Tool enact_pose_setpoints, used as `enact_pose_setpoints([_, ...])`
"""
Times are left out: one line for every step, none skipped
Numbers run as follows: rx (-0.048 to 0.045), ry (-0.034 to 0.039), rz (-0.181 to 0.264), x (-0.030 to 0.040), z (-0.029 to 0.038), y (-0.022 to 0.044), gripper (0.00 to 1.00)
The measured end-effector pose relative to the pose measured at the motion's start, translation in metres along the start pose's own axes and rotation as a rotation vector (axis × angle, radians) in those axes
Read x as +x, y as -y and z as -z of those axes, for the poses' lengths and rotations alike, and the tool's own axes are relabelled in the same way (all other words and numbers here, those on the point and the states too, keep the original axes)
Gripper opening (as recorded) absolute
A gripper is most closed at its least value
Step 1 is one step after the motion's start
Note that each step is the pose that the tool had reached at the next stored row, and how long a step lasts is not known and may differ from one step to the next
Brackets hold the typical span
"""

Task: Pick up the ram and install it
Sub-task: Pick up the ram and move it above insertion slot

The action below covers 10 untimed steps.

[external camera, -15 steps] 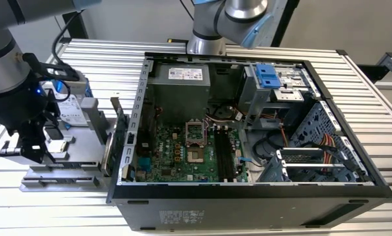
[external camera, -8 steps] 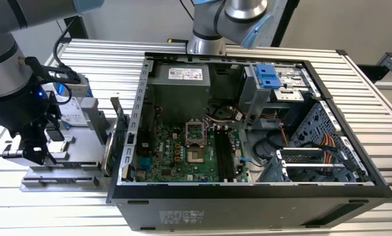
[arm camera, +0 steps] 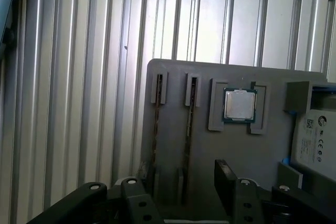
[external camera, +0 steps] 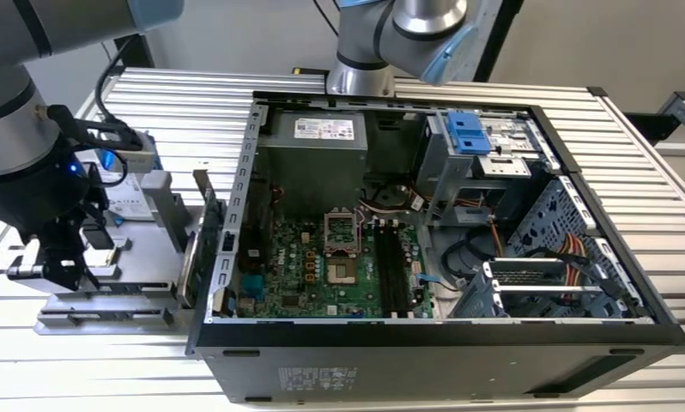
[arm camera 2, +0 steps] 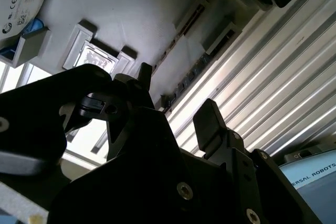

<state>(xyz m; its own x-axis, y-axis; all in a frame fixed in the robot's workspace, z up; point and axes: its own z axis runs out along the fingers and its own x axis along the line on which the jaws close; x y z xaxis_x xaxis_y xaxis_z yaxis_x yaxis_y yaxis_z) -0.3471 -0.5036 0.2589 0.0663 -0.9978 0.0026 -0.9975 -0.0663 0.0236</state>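
Observation:
Two ram sticks stand on edge in narrow slots of a grey holder plate (arm camera: 173, 77); in the first wrist view they are the thin strips, one ram (arm camera: 156, 129) and a second ram (arm camera: 189, 129). My gripper (arm camera: 178, 187) hovers just above them, open, with one finger (arm camera: 131, 190) to one side and the other finger (arm camera: 226, 179) beyond the second stick. The second wrist view shows the gripper (arm camera 2: 176, 95) open over the same ram (arm camera 2: 197, 69). In the exterior view the gripper (external camera: 62, 262) hangs over the holder at that view's left. The motherboard's black slots (external camera: 394, 270) lie in the open case.
A processor chip (arm camera: 240, 104) and a hard drive (arm camera: 315, 145) sit on the same holder. A green card with a bracket (external camera: 208, 227) stands between the holder and the open computer case (external camera: 434, 335). A second arm's base (external camera: 360, 77) stands behind the case.

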Motion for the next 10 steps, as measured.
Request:
enact_pose_setpoints([0.0, -0.0001, 0.0, 0.0, -0.0005, 0.0, 1.0])
enact_pose_setpoints([0.0001, -0.0001, 0.0, 0.0, -0.001, 0.0, 1.0])
enact_pose_setpoints([0.0, -0.0002, 0.0, 0.0, -0.0015, 0.0, 1.0])
enact_pose_setpoints([0.0, -0.0002, 0.0, 0.0, -0.0019, 0.0, 1.0])
enact_pose_setpoints([0.0, -0.0002, 0.0, 0.0, -0.0024, 0.0, 1.0])
enact_pose_setpoints([0.0, -0.0002, 0.0, 0.0, -0.0028, 0.0001, 1.0])
enact_pose_setpoints([0.0, -0.0002, 0.0, 0.0, -0.0032, 0.0001, 1.0])
enact_pose_setpoints([0.0, -0.0002, 0.0, 0.0, -0.0037, 0.0001, 1.0])
enact_pose_setpoints([0.0001, -0.0001, 0.0, 0.0, -0.0042, 0.0001, 1.0])
enact_pose_setpoints([0.0001, -0.0001, 0.0, 0.0, -0.0046, 0.0001, 1.0])
